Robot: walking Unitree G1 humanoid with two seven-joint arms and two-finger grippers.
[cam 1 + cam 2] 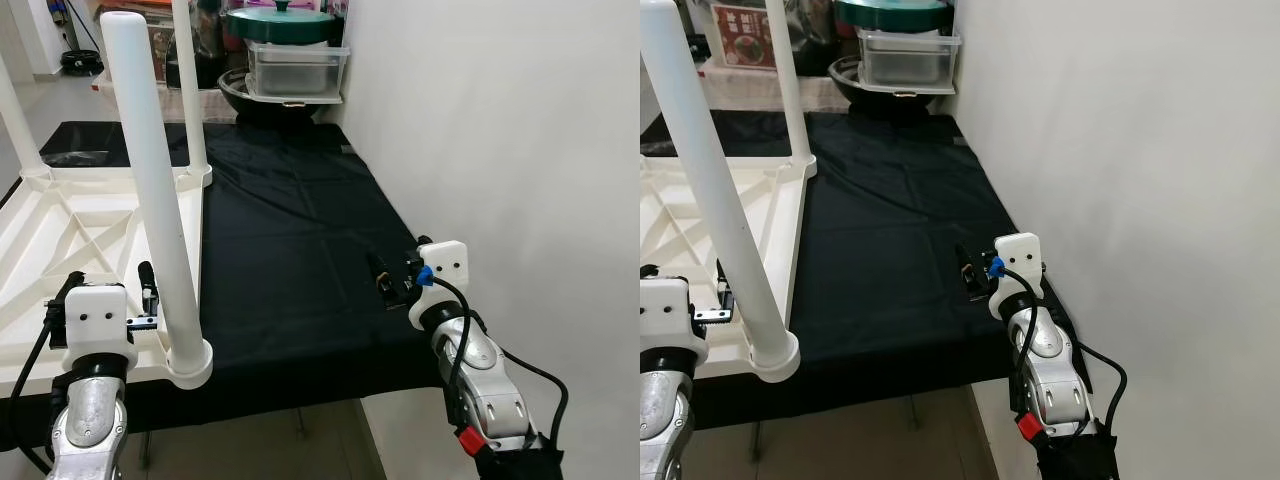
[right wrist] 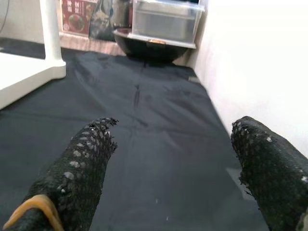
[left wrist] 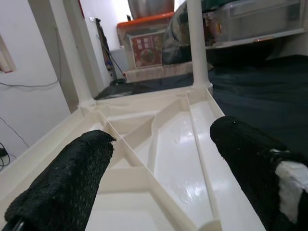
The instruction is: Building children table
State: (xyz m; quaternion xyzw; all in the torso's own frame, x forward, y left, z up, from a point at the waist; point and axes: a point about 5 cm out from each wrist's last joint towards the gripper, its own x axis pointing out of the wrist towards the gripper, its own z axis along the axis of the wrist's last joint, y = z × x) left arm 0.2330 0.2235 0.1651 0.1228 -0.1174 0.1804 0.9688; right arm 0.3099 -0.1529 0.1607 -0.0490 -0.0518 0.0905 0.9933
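My left gripper hung wide open and empty over the upturned tabletop, beside a leg. My right gripper gaped empty over bare black cloth, close to the wall.

Head stereo pair looks forward and down over the black cloth, sharing the near table leg and far containers. Left wrist camera sits low over the tabletop underside; right wrist camera skims the cloth's right edge.
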